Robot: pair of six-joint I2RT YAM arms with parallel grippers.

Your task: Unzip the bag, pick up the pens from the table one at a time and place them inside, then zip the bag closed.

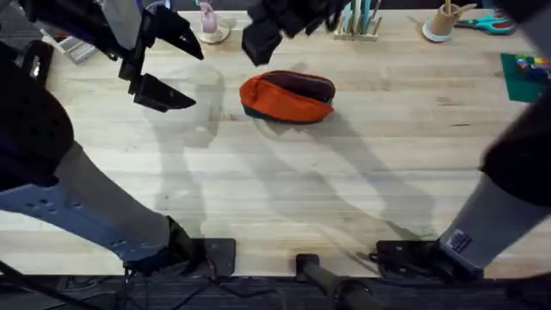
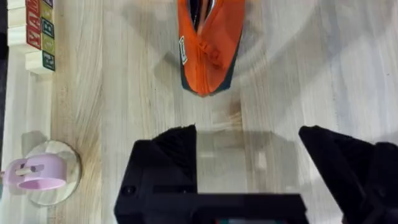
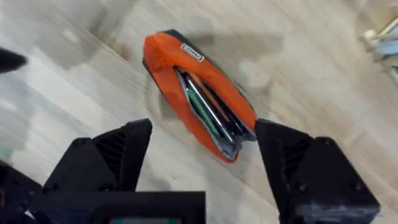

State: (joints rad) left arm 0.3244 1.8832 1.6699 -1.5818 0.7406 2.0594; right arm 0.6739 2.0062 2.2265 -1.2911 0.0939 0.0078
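Note:
The orange bag (image 1: 287,97) lies on the table (image 1: 344,189) at the back centre, its zipper open along most of the top. In the right wrist view a thin green pen (image 3: 204,107) lies inside the bag (image 3: 199,109) beside dark items. My right gripper (image 3: 205,162) hovers open well above the bag, seen at the top of the overhead view (image 1: 288,30). My left gripper (image 1: 172,62) is open to the left of the bag, apart from it. In the left wrist view it (image 2: 249,155) faces the zipped end of the bag (image 2: 208,46).
A pink mug sits on a round dish behind the left gripper. Letter blocks (image 2: 37,31) lie at the back. A pen rack (image 1: 362,21), a cup (image 1: 443,21), teal scissors (image 1: 491,24) and a green mat (image 1: 525,76) line the back right.

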